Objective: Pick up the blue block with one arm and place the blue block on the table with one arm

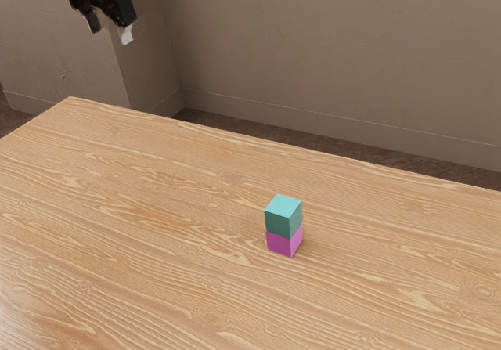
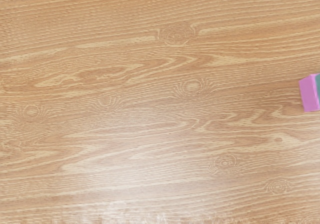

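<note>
Teal-blue in colour, the blue block (image 1: 279,222) sits squarely on the pink block (image 1: 280,243), which rests on the wooden table (image 1: 156,248). High at the exterior view's left, well apart from both, the gripper (image 1: 110,34) hangs with its two fingers spread wide.

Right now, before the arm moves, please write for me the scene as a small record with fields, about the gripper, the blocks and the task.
gripper: black gripper, open, raised, at the exterior view's upper left
held: nothing
top block: blue block, a greenish blue
bottom block: pink block, directly under the blue block
support: wooden table, under the pink block
task state: blue block not yet picked up or set on the table
</note>
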